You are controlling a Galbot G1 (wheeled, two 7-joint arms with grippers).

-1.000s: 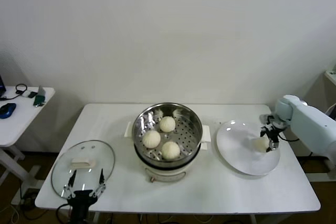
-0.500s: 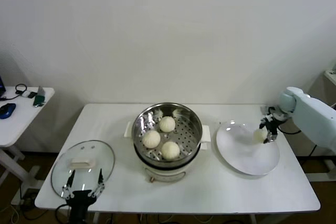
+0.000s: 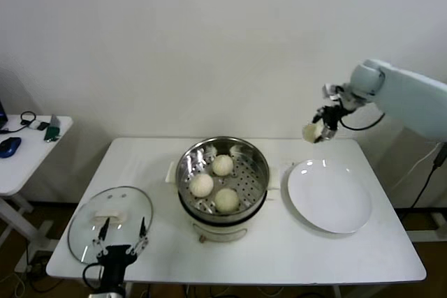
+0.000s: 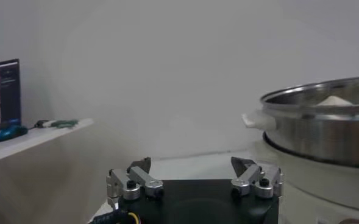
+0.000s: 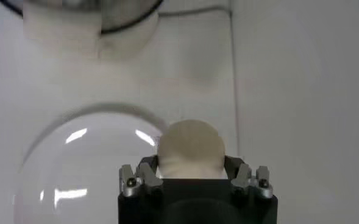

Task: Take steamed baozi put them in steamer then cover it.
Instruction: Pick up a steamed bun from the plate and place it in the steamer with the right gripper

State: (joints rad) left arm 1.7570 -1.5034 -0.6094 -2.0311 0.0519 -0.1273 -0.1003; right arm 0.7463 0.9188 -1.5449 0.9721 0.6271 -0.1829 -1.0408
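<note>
My right gripper [image 3: 316, 130] is shut on a cream-white baozi [image 3: 311, 132] and holds it high above the table's back edge, between the steamer and the white plate. In the right wrist view the baozi [image 5: 191, 149] sits between the fingers [image 5: 147, 169]. The steel steamer [image 3: 222, 178] stands mid-table with three baozi [image 3: 223, 165] on its perforated tray. The glass cover [image 3: 110, 219] with its cream handle lies flat at the table's front left. My left gripper [image 3: 121, 241] is open and empty, low at the cover's near edge; it also shows in the left wrist view [image 4: 195, 178].
A flat white plate [image 3: 329, 196], now bare, lies to the right of the steamer. A side table [image 3: 24, 150] with a blue mouse and small items stands at the far left. The steamer's rim [image 4: 325, 100] shows in the left wrist view.
My right gripper has lifted the baozi off the white plate and carried it up and back toward the steamer side. The left gripper has shifted slightly right by the cover.
</note>
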